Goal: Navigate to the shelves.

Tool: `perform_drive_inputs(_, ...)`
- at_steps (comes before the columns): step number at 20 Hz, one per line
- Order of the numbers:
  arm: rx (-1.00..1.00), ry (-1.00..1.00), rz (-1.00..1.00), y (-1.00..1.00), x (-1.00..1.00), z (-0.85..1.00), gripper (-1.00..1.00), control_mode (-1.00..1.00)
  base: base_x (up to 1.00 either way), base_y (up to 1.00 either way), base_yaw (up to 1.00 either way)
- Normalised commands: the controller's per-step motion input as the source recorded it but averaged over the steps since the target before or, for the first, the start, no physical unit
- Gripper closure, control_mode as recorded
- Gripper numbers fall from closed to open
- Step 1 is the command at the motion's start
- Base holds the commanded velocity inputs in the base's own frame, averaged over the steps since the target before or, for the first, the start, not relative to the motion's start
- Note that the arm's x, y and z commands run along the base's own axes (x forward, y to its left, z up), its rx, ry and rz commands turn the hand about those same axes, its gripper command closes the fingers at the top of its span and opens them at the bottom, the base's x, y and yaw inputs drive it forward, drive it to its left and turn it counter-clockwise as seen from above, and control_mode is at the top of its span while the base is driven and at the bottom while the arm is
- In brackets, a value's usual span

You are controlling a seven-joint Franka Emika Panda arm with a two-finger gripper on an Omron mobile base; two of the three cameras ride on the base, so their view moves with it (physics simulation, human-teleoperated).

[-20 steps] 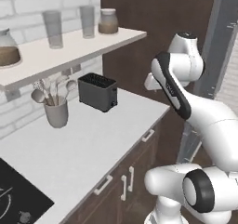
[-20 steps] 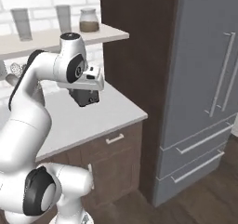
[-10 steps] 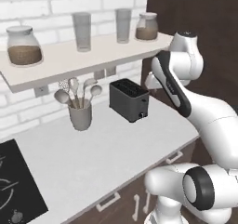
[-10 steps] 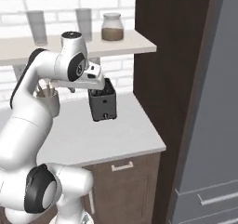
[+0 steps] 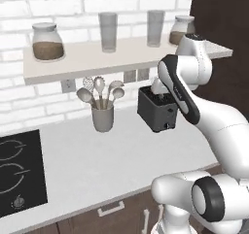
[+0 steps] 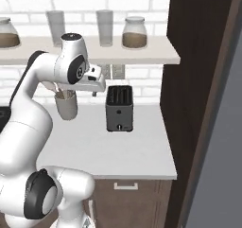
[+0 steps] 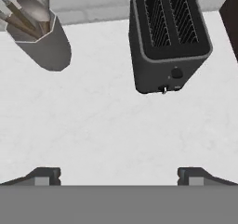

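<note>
With the shelves (image 5: 121,58) now squarely ahead above the counter (image 5: 97,160), the drive seems nearly done, needing only a final stop; the hand (image 7: 118,174) hangs wide and empty.

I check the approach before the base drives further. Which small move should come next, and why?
Probably a short, slow drive forward, then stop: the shelves already face the base squarely, above the counter with the toaster. The gripper hangs over the counter, jaws open.

No text, label, brand, number or sign can be read on anything here.
</note>
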Motion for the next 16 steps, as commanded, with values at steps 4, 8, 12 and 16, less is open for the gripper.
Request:
perform_drive_inputs(4,0.0,0.0,0.0,0.0,0.0,0.0,-1.0,1.0,0.47,-0.18,0.47)
perform_drive_inputs(8,0.0,0.0,0.0,0.0,0.0,0.0,-1.0,1.0,0.4,-0.25,0.41)
perform_drive_inputs(12,0.0,0.0,0.0,0.0,0.0,0.0,-1.0,1.0,0.41,-0.26,0.23)
perform_drive_inputs(16,0.0,0.0,0.0,0.0,0.0,0.0,-1.0,1.0,0.39,-0.18,0.09)
